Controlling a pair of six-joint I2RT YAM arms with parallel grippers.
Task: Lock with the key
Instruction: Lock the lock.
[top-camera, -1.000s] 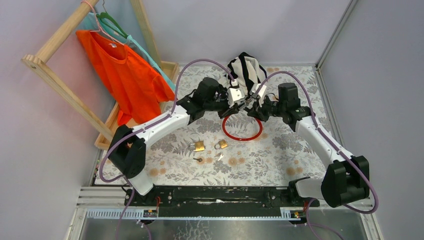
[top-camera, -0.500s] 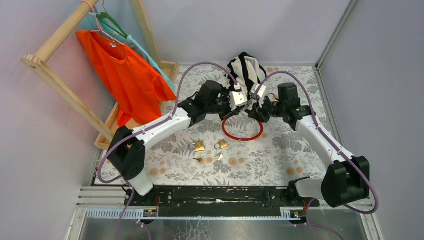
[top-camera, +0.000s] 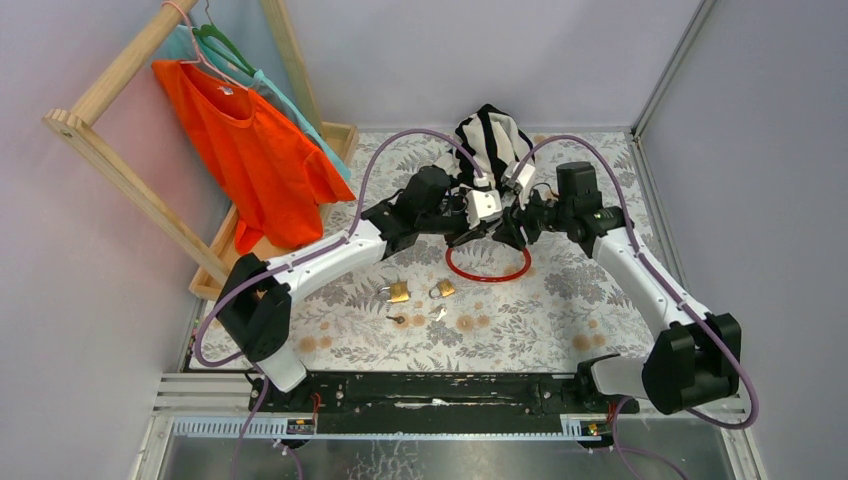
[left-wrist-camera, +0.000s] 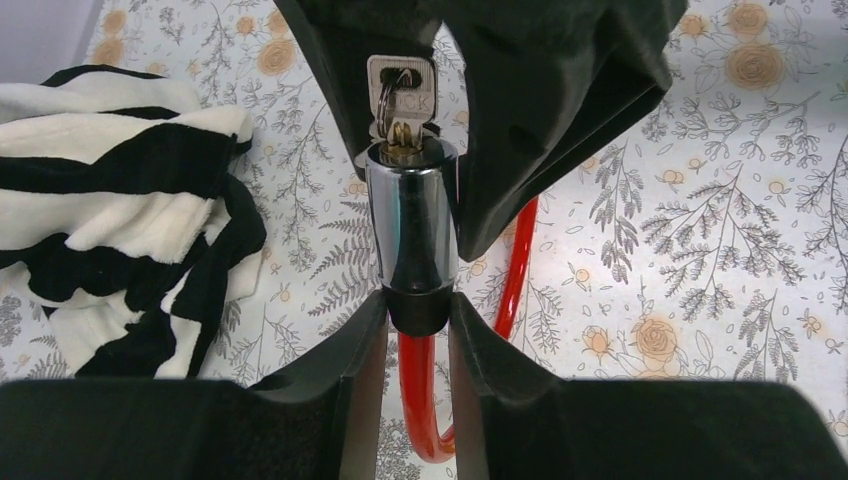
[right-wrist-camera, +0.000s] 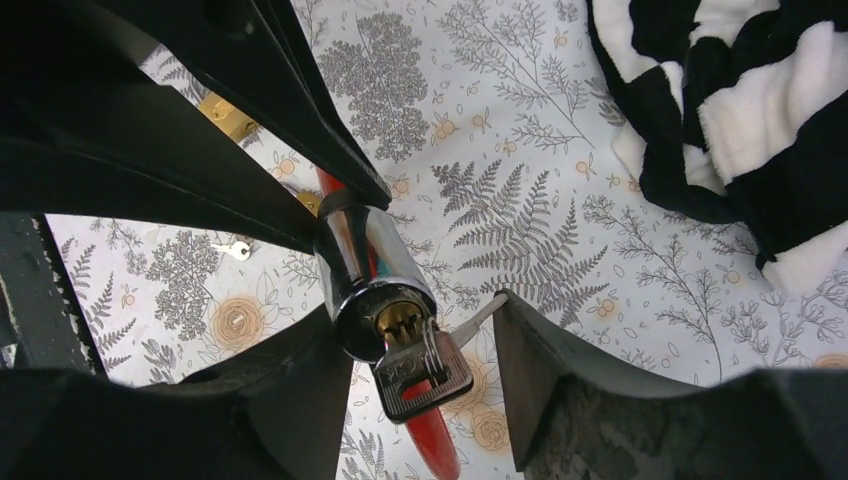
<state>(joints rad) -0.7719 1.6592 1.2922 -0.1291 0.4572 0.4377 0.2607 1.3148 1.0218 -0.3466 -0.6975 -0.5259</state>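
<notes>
Lock (left-wrist-camera: 412, 225) is held off the table at upper centre of the top view, between the two wrists, just below the striped cloth (top-camera: 490, 140). Its long axis runs about left-right there, key end toward the right arm.

In the left wrist view the axis is vertical in frame. The key (left-wrist-camera: 401, 100) sits in the top end and the red cable (left-wrist-camera: 515, 270) leaves the bottom end.

In the right wrist view the lock (right-wrist-camera: 370, 270) slants from upper left to lower centre, with the key (right-wrist-camera: 422, 375) hanging out toward the camera.

Left gripper (left-wrist-camera: 418, 310): fingers (left-wrist-camera: 365, 340) clamped on the lock's black collar.

Right gripper (right-wrist-camera: 415, 345): fingers (right-wrist-camera: 545, 375) apart either side of the key head, with a clear gap on the right side.

Versus a second ago, the left wrist and the meeting point have shifted a little right in the top view. The two padlocks (top-camera: 398, 292) and the loose keys (top-camera: 440, 313) at lower centre are unchanged.
</notes>
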